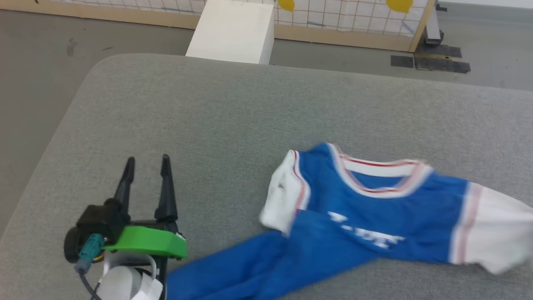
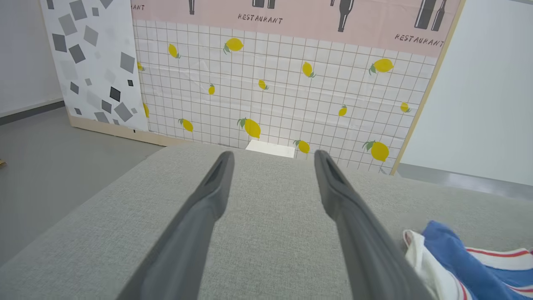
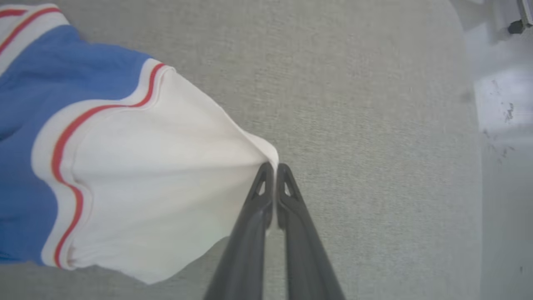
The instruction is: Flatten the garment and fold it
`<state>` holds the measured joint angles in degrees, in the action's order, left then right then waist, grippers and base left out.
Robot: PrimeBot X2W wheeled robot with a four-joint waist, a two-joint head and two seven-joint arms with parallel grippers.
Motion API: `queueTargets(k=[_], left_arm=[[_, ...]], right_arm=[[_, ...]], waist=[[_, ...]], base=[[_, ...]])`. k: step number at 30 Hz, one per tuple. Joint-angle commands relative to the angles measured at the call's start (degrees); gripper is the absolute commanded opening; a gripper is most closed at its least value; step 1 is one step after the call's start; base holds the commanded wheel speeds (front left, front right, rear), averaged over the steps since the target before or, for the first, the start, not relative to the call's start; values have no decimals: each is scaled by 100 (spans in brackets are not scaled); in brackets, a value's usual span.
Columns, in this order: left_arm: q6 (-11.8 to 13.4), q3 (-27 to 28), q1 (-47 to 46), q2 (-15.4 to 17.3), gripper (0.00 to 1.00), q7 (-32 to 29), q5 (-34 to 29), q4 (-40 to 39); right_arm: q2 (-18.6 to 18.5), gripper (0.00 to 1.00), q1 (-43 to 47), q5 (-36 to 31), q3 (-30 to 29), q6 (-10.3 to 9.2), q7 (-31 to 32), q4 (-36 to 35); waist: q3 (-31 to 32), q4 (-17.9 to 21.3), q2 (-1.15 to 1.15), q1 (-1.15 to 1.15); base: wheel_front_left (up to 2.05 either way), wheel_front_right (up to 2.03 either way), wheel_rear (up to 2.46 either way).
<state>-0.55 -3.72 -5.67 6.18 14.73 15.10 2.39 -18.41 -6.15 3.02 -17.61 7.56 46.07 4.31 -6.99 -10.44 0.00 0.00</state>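
Observation:
The garment (image 1: 366, 212), a bright blue T-shirt with white sleeves and red-striped trim, lies crumpled on the grey cushion (image 1: 233, 112), collar toward the far side, lower part twisted toward the near edge. In the right wrist view my right gripper (image 3: 271, 167) is shut on the edge of the white sleeve (image 3: 154, 175), and the cloth draws to a point at the fingertips. My left gripper (image 1: 148, 163) rests open over bare cushion, left of the garment, nothing between its fingers. The left wrist view shows my left gripper (image 2: 272, 155) open, with the garment (image 2: 458, 258) at the lower right.
A white box (image 1: 233, 31) stands beyond the cushion's far edge, before a lemon-patterned panel (image 2: 283, 96). Grey floor (image 1: 37, 83) runs along the cushion's left side. The cushion's right edge (image 3: 474, 125) drops to the floor close to my right gripper.

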Motion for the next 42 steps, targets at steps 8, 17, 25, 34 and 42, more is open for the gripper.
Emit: queueTargets(k=[8,17,25,34,42], left_arm=[[-161,-123,-157,-83,100,-86,120,468],[-435,-688,-672,-143,100,-1537,513,833],[-549,-1626,-1476,-198,100,-4420,945,1381],[-327,-2062,-2127,132,100,-5781,446,1815],[-269,-2087,-2249,152,3,-5774,439,2183]], right_arm=[[372,100,287,-25,-782,-8,-149,300],[1183,100,-130,457,-1551,-8,-1867,-248],[1387,100,1,365,-1382,-8,-2129,-477],[1499,100,60,326,-1249,-8,-2194,-608],[1533,100,50,318,-1220,-8,-2251,-620]], waist=[[-60,181,0,0],[92,380,0,0],[56,608,0,0],[-199,925,0,0],[-378,1024,0,0]], base=[[0,0,0],[0,0,0],[0,0,0],[0,0,0],[0,0,0]])
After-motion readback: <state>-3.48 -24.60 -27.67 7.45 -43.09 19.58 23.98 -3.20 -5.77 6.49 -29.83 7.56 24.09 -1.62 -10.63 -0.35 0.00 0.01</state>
